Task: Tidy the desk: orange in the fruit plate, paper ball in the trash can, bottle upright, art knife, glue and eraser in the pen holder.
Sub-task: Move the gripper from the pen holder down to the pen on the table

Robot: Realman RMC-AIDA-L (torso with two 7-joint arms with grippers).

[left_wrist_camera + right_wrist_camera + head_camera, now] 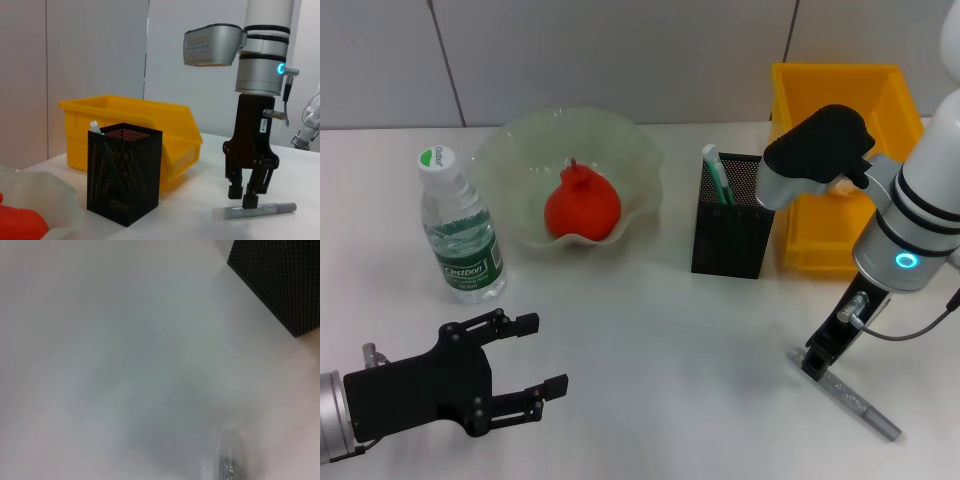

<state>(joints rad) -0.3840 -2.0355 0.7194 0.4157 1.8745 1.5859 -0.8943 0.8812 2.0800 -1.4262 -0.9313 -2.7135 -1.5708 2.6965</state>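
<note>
Reaching down to the table, the right gripper (246, 196) straddles one end of the glue (257, 210), fingers slightly apart, not yet clamped. A light, stiff, smooth stick, it would likely roll or pivot; gripping nearer its middle looks safer. The holder (732, 238) stands beyond the gripper. The left gripper (532, 370) idles, spread.

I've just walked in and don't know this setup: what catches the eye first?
The right gripper is down on the silver-grey glue lying on the table, fingers straddling it. Behind it are the yellow trash can and the black pen holder. The red-orange pomegranate sits in the fruit plate.
</note>
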